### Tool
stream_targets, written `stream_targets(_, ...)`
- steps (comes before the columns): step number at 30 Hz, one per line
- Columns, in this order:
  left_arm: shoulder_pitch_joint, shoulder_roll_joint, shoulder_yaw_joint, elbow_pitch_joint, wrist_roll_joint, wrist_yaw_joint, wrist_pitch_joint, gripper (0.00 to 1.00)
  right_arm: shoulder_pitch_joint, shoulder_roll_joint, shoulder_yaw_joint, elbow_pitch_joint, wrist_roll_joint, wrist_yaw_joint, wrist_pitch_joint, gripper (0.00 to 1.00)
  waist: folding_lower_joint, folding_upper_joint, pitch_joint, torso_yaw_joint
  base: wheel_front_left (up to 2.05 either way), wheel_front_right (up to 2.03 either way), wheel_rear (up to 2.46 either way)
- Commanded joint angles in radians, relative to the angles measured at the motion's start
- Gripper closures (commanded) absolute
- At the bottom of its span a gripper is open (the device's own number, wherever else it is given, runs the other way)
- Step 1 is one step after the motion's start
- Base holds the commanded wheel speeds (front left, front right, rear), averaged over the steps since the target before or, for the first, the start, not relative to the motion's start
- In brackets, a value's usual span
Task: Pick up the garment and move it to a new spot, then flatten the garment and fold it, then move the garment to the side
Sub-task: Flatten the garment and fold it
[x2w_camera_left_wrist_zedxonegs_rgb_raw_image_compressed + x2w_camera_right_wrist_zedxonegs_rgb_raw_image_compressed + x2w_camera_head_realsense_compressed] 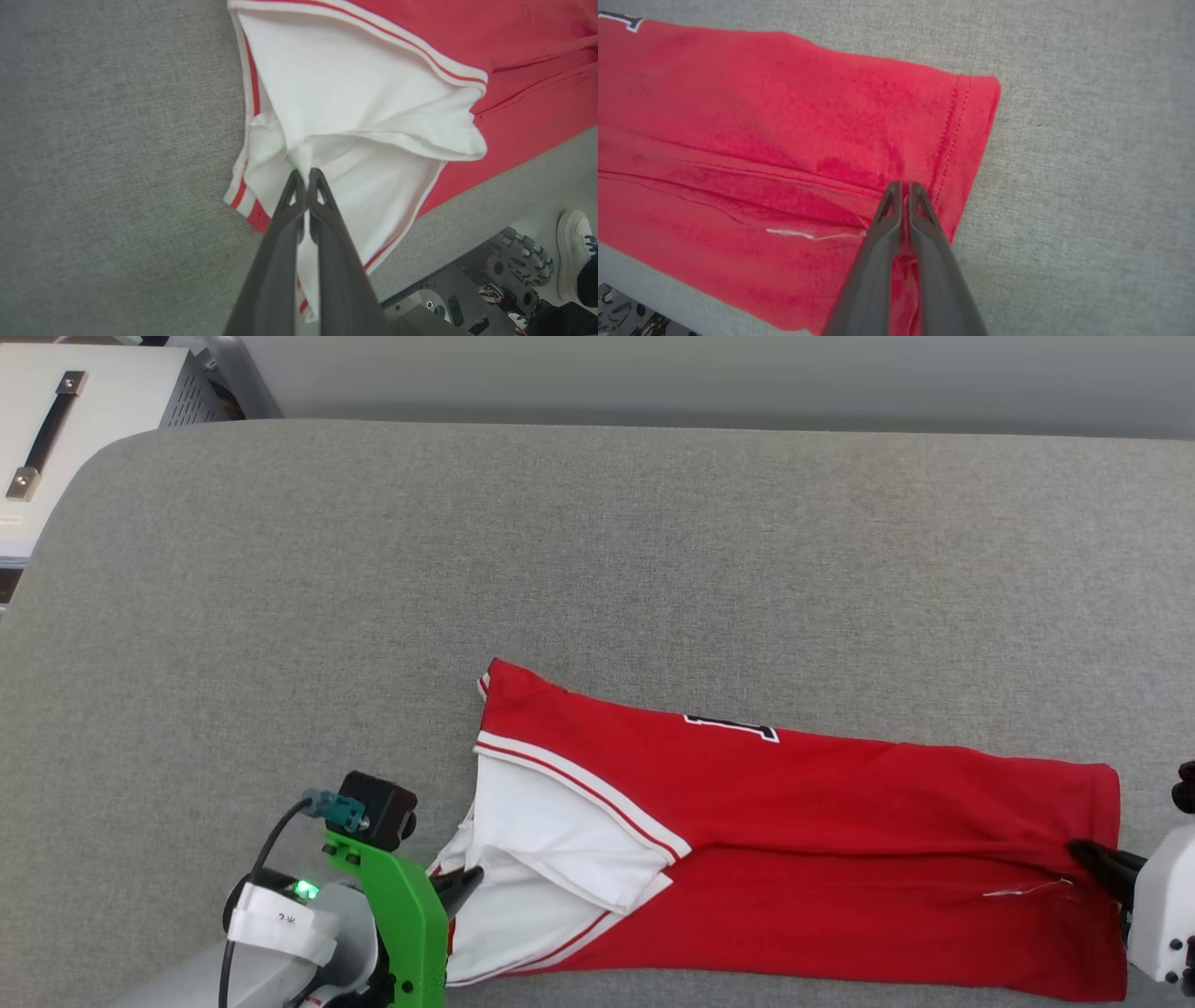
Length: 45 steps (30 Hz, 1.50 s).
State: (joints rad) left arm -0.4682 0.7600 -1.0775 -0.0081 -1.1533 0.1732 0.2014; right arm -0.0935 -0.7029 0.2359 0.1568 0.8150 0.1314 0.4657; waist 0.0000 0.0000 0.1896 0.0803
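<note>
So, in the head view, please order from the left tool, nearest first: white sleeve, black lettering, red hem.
1. White short sleeve, pinched by the left tool.
2. Black white-outlined lettering, mid-garment, farther up.
3. Red stitched hem, far right end.

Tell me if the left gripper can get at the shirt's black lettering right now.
Probably not yet: the left gripper is shut on the shirt, at its white sleeve; the lettering itself lies uncovered.

Green bracket (pixel 411 919), black cable (pixel 257 863), white tape (pixel 280 924), dark long-fingered left tool (pixel 306 173).
</note>
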Motion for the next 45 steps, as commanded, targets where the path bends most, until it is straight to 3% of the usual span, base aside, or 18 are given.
stream_targets(1, 0.022, -0.005, -0.006, 0.006, -0.001, -0.006, 0.007, 1.00, 0.015, -0.011, 0.010, 0.000, -0.010, -0.001, 0.005, 1.00, 0.0000, 0.0000, 0.002, 0.001, 0.00, 0.00, 0.00)
stream_targets(12, 0.020, -0.061, -0.047, 0.091, 0.027, -0.029, 0.009, 1.00, 0.032, -0.007, 0.056, 0.045, -0.026, -0.001, 0.011, 1.00, 0.0000, 0.0000, -0.004, 0.004, 0.00, 0.00, 0.00)
stream_targets(13, 0.018, -0.067, -0.051, 0.100, 0.033, -0.032, 0.005, 0.72, 0.032, -0.004, 0.057, 0.052, -0.028, -0.001, 0.009, 0.63, 0.0000, 0.0000, -0.007, 0.004, 0.00, 0.00, 0.00)
stream_targets(14, 0.017, -0.075, -0.056, 0.111, 0.041, -0.033, 0.000, 0.00, 0.034, 0.002, 0.056, 0.062, -0.027, -0.001, 0.010, 0.00, 0.0000, 0.0000, -0.013, 0.006, 0.00, 0.00, 0.00)
stream_targets(25, 0.032, -0.109, -0.018, 0.144, 0.053, -0.019, -0.114, 0.00, 0.044, 0.005, 0.012, 0.023, 0.000, -0.001, 0.038, 0.00, 0.0000, 0.0000, -0.062, 0.009, 0.00, 0.00, 0.00)
stream_targets(35, 0.052, -0.116, 0.113, 0.095, 0.104, 0.040, -0.404, 0.00, 0.084, 0.088, -0.182, -0.028, -0.022, -0.001, 0.168, 0.00, 0.0000, 0.0000, -0.054, 0.023, 0.00, 0.00, 0.00)
stream_targets(38, 0.051, -0.125, 0.166, 0.107, 0.199, 0.080, -0.456, 0.00, 0.089, 0.128, -0.245, -0.035, -0.053, -0.001, 0.207, 0.00, 0.0000, 0.0000, -0.044, 0.031, 0.00, 0.00, 0.00)
stream_targets(40, 0.063, -0.161, 0.261, 0.086, 0.263, 0.097, -0.462, 0.00, 0.090, 0.159, -0.292, -0.033, -0.066, -0.001, 0.221, 0.00, 0.0000, 0.0000, -0.036, 0.039, 0.00, 0.00, 0.00)
stream_targets(45, 0.166, -0.272, 0.534, -0.016, 0.570, 0.077, -0.463, 0.00, 0.082, 0.226, -0.381, -0.020, -0.099, -0.001, 0.254, 0.00, 0.0000, 0.0000, -0.014, 0.052, 0.00, 0.00, 0.00)
